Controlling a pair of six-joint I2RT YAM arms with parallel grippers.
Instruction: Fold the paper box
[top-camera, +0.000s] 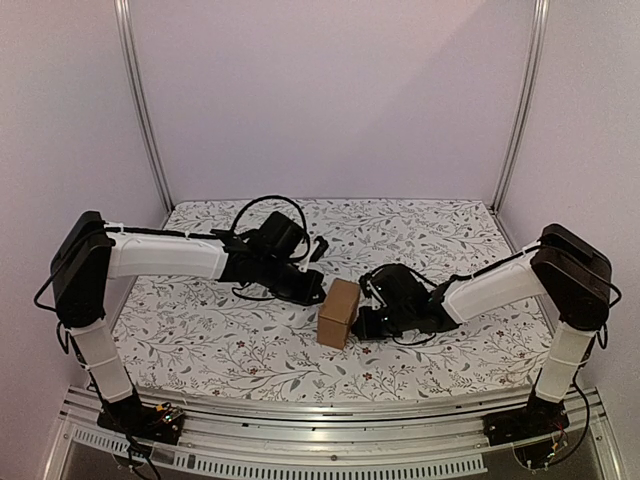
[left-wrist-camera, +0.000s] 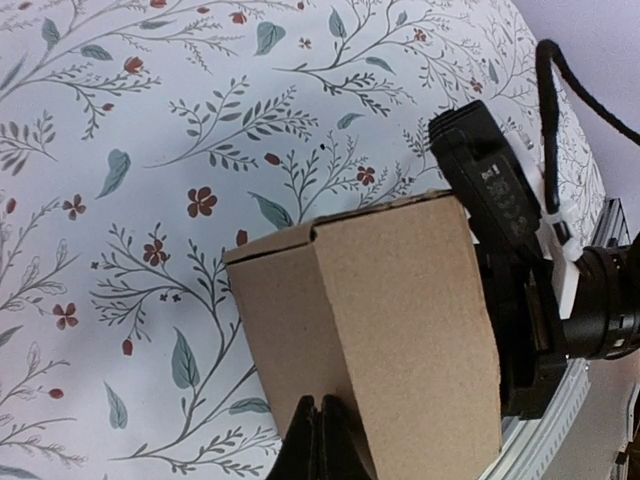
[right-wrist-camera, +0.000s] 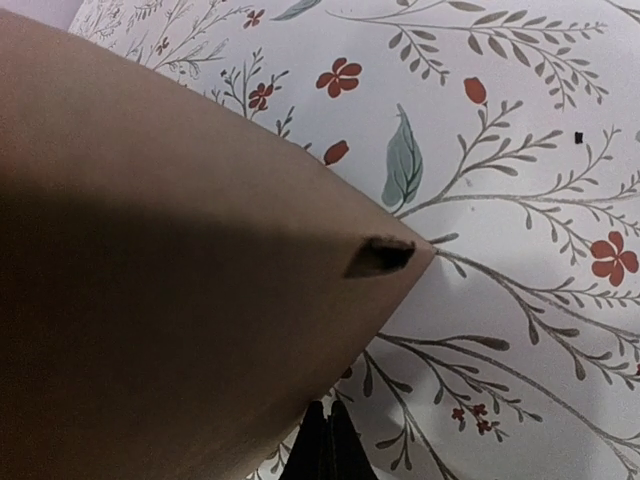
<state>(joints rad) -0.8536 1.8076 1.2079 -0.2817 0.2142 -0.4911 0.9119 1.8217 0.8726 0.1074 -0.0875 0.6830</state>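
Two closed hands, the left hand (top-camera: 320, 291) and right hand (top-camera: 363, 320), fingers together and holding nothing, flank the upright paper box (top-camera: 339, 313) at mid-surface (top-camera: 200, 340); squaring it probably needs even, opposed pushes that avoid tipping.

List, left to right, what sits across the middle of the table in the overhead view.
left arm → left gripper → paper box → right gripper → right arm
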